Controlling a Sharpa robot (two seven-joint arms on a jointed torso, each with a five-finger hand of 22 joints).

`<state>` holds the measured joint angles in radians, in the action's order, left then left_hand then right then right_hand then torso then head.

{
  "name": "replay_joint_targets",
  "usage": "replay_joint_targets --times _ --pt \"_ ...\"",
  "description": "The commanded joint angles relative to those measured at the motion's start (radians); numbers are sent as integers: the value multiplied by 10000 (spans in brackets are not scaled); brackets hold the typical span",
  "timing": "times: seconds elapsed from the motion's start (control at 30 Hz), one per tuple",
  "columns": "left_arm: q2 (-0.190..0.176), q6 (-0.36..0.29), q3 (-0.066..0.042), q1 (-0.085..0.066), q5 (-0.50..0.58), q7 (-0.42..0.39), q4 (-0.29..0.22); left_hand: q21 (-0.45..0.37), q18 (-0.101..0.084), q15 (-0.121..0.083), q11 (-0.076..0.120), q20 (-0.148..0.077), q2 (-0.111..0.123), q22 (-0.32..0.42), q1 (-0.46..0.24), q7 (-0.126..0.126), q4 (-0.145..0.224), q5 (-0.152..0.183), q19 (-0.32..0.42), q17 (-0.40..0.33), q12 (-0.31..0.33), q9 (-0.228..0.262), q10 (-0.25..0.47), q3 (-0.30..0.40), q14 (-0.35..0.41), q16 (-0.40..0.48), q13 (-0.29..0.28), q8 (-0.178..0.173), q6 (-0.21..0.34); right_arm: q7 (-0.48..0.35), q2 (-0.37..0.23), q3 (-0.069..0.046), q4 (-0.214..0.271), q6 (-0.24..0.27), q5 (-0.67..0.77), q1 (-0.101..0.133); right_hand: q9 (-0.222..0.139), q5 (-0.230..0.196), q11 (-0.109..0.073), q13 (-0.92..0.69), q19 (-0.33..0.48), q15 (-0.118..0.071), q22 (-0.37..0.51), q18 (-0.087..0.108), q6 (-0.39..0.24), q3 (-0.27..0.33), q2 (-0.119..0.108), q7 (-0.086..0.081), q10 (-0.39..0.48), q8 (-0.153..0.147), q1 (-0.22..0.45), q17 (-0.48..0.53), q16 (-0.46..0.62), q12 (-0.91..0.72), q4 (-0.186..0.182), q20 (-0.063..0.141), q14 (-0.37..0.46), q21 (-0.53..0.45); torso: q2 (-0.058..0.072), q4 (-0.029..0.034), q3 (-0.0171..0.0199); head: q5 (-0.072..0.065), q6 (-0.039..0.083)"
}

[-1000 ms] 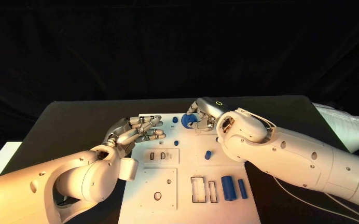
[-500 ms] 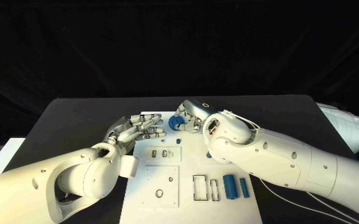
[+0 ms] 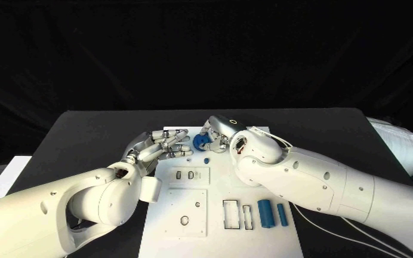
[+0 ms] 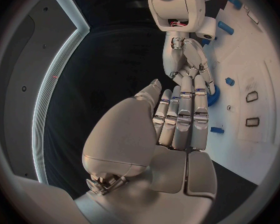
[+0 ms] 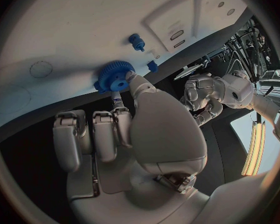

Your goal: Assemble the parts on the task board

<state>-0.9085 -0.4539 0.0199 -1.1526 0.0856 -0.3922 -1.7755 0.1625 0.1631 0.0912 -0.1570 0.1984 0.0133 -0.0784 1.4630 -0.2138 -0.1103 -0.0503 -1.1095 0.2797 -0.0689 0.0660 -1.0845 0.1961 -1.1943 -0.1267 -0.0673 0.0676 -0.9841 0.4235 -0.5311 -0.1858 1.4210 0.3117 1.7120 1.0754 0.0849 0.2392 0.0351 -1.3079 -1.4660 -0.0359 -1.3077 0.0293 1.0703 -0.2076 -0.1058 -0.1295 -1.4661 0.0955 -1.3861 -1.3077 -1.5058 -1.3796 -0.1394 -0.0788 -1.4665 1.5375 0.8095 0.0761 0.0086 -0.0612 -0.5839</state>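
Note:
The white task board (image 3: pixel 185 204) lies in the middle of the black table. Over its far end my right hand (image 3: pixel 221 134) pinches a blue gear (image 3: pixel 202 143) between thumb and finger; in the right wrist view the gear (image 5: pixel 114 76) sits close to the board's surface. My left hand (image 3: pixel 160 145) hovers just left of the gear, fingers stretched out and holding nothing; in the left wrist view its fingers (image 4: pixel 180 118) reach toward the gear (image 4: pixel 212 92). A small blue peg (image 3: pixel 206 160) stands on the board just nearer than the gear.
Two blue bars (image 3: pixel 264 212) (image 3: pixel 280 212) lie at the board's near right, beside two rectangular slots (image 3: pixel 229 213). Small slots (image 3: pixel 182 175) and holes mark the board's left half. My right forearm (image 3: pixel 301 180) crosses the board's right side.
My right hand has carried the blue gear left and a little lower, close to my left hand. The left hand has barely moved.

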Motion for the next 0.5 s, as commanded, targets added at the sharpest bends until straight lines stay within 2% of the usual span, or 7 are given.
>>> replay_joint_targets --times 0.03,0.13,0.27,0.37,0.5 --pt "18 202 -9 -14 25 -41 -19 -62 156 46 7 -17 99 17 -15 -9 -17 -47 -62 16 49 -14 82 57 16 58 17 -38 55 153 22 20 -79 20 -142 8 38 -174 114 -772 -237 107 -1499 -30 -349 70 -116 -56 30 -207 235 -800 69 270 -54 -43 -691 -83 -3 -25 3 22 -18" --pt "14 202 -9 -16 25 -35 -22 -62 156 46 7 -17 99 17 -15 -9 -17 -47 -62 16 49 -14 82 57 16 58 17 -38 55 122 25 34 -115 60 -257 15 -18 -357 190 -488 -138 177 -1368 1 -655 287 -297 -127 220 -350 511 -697 119 637 -172 -115 -668 -138 0 -29 5 15 -23" --pt "9 200 -9 -19 25 -29 -28 -62 156 46 7 -17 99 17 -15 -9 -17 -47 -62 16 49 -14 82 57 16 58 17 -38 55 18 27 48 -149 -140 -510 24 -106 -403 283 -86 -47 260 -1249 30 -1110 617 -449 -223 501 -352 737 -628 160 1156 -389 -207 -653 -194 -5 -24 4 -12 -12" --pt "6 194 -9 -23 25 -28 -33 -74 153 52 0 -12 115 19 -48 -15 -7 -46 -56 27 47 -13 101 97 22 78 17 -36 71 -46 25 59 -176 -388 -839 37 -102 -161 301 124 -10 285 -1199 44 -1154 870 -457 -234 625 -318 970 -593 183 1421 -709 -246 -647 -220 -2 -13 1 -21 -17" --pt "5 192 -9 -28 25 -28 -39 -74 153 52 0 -12 115 19 -48 -15 -7 -46 -56 27 47 -13 101 97 22 78 17 -36 71 -74 16 69 -196 -473 -1084 46 -73 -4 287 87 -15 277 -1203 44 -1061 1010 -418 -213 579 -284 1107 -612 180 1375 -945 -249 -653 -222 -4 -21 5 -35 -10"
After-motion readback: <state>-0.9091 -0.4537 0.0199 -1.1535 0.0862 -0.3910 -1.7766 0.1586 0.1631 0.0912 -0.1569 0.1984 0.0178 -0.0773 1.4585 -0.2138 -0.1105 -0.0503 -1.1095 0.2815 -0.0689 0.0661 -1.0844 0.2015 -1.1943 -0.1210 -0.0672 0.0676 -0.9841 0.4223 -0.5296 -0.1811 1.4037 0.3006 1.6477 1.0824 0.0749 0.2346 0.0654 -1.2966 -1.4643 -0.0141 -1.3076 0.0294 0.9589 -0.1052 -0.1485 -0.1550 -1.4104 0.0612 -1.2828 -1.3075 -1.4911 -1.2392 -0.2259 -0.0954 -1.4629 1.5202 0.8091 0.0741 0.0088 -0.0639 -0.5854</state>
